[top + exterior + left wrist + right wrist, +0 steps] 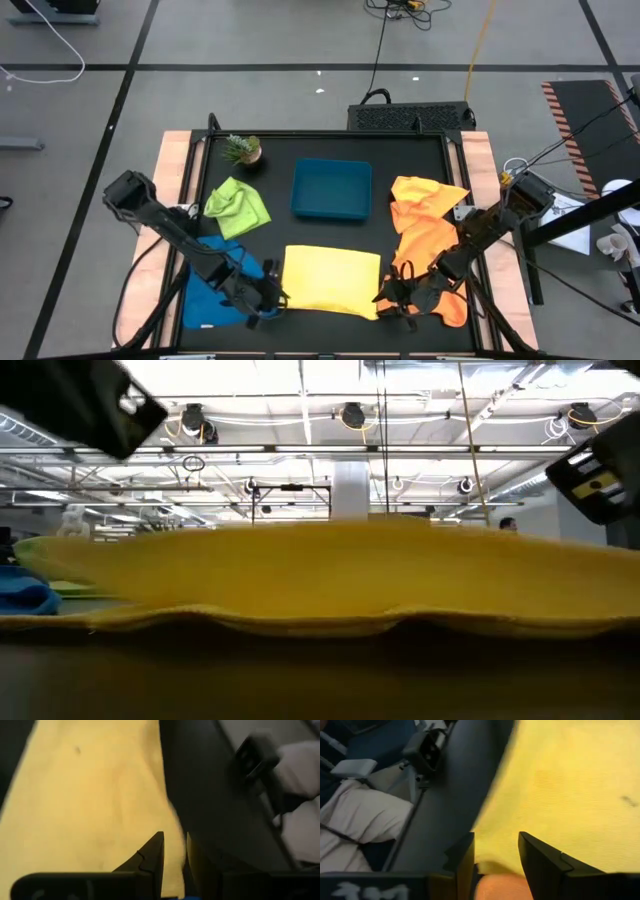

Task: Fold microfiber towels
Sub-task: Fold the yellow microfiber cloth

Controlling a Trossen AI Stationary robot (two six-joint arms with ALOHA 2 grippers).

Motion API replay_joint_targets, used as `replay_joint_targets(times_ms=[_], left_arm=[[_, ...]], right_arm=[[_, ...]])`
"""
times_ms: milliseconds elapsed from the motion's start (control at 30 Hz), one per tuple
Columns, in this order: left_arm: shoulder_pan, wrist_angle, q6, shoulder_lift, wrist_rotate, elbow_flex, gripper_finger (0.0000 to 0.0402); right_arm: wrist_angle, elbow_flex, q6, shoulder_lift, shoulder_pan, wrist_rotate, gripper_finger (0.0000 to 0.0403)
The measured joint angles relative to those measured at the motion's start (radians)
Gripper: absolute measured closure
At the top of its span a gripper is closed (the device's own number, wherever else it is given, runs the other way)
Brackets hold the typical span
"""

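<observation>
I am working over the black counter, where the soft yellow microfiber towel is lying folded once into a rectangle near the front edge, between my two arms. The rigid teal rectangular tray is sitting behind it, the two crumpled orange microfiber towels are lying to its right, the blue microfiber towel is lying to its left under my left arm, and the lime green microfiber towel is bunched beside the small potted plant. My left pincer is hovering at the yellow towel's front left corner with its jaws narrowly parted and nothing between them; my right pincer is sitting at the front right corner, jaws parted wider, also empty, with orange cloth just below it. I am judging this fold laid and the corners let go. To do it well, I should be lifting both pincers straight up together so no fibre snags and drags the top layer askew, then checking that the edges are lining up before making the next fold.
</observation>
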Motion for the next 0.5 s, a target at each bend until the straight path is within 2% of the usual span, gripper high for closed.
replay_joint_targets(times_ms=[100, 200, 300, 500], left_arm=[[-0.011, 0.000, 0.038, -0.059, -0.012, 0.001, 0.0314], [-0.025, -0.003, 0.086, -0.088, -0.097, 0.001, 0.0314], [-0.016, -0.008, 0.116, -0.071, -0.177, 0.002, 0.0314], [0.060, 0.020, 0.145, 0.013, -0.177, 0.001, 0.0314]], right_arm=[[-0.021, 0.000, -0.005, 0.000, -0.023, 0.004, 0.0255], [-0.051, 0.000, -0.016, 0.000, -0.043, 0.037, 0.0258], [-0.050, 0.000, -0.070, 0.000, -0.066, 0.093, 0.0258], [-0.062, 0.000, -0.185, 0.000, -0.127, 0.109, 0.0259]])
